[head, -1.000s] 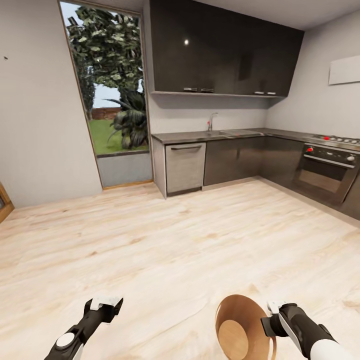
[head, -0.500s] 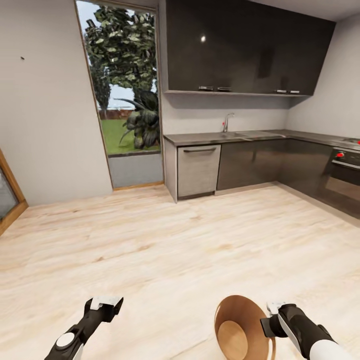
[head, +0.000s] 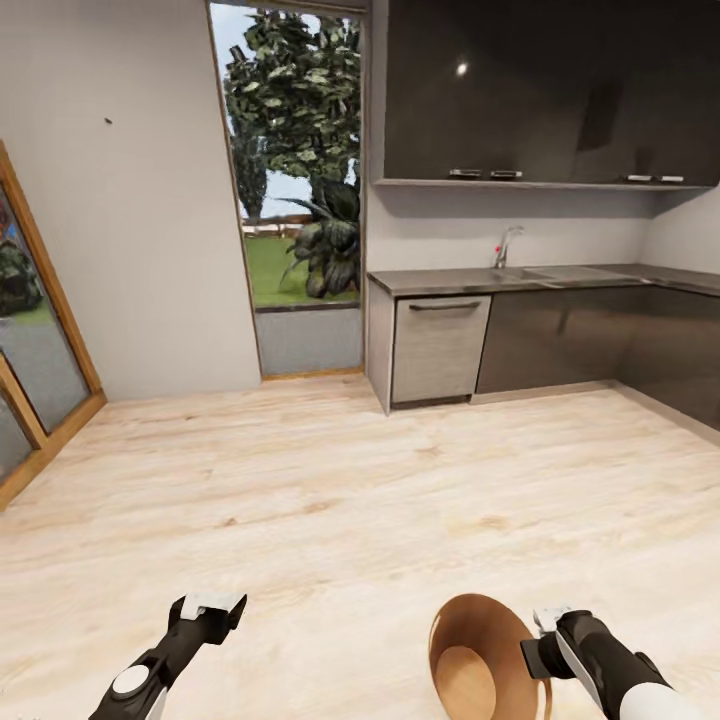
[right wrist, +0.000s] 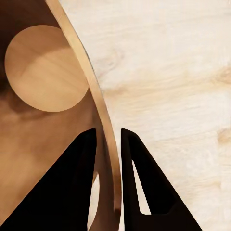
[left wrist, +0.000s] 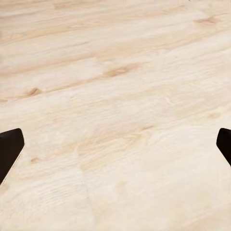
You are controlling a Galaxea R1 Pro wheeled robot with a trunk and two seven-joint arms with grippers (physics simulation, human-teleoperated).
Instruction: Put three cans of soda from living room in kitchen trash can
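The tash can (head: 478,660), a copper-brown bucket, hangs tilted low at the right of the head view, its mouth turned toward me and its round bottom bare. My right gripper (head: 545,643) is shut on its rim. In the right wrist view the two dark fingers (right wrist: 82,159) pinch the thin wall of the tash can (right wrist: 43,144) from both sides. My left gripper (head: 213,606) hangs open and empty over the floor; its fingertips (left wrist: 9,149) stand far apart in the left wrist view. The three can of soda are out of view.
I am in the kitchen: grey counter (head: 450,282) with a chrome tap (head: 506,245), dishwasher front (head: 438,348), glossy black upper cabinets (head: 540,90). A tall garden window (head: 300,200) lies ahead, a wood-framed glass door (head: 30,340) at left. Pale wood floor (head: 330,500) stretches between.
The camera has turned left: the cabinets and window slid right, the oven left the picture and the wood-framed door came in. Both arms keep their pose, the right still holding the bucket.
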